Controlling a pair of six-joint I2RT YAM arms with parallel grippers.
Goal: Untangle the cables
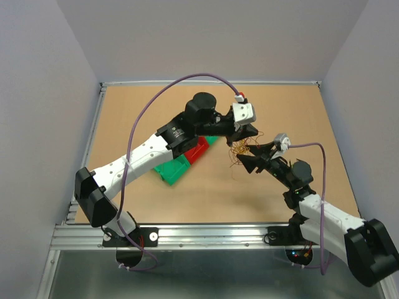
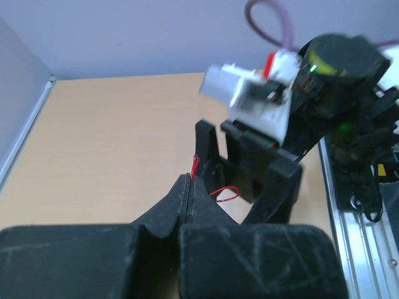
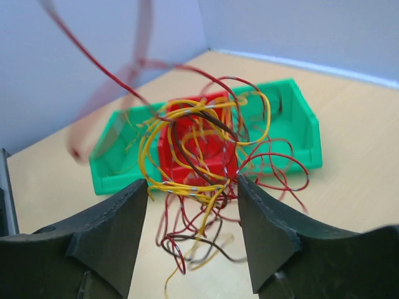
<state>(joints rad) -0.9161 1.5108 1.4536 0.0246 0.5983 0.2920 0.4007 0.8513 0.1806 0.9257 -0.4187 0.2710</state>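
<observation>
Cables (image 3: pixel 199 143), frame centre: red strand (image 2: pixel 195 166) is pinched by left gripper (image 2: pixel 189 179); spread right gripper (image 3: pixel 192 187) is best closed on the tangled clump between its fingers.

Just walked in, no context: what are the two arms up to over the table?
Both arms are working on one clump of thin cables. The left gripper has its fingers shut on a red strand. The right gripper has its fingers open on either side of the clump, not clamped. A green bin and a red bin lie behind it on the table. The cables are tangled.
</observation>
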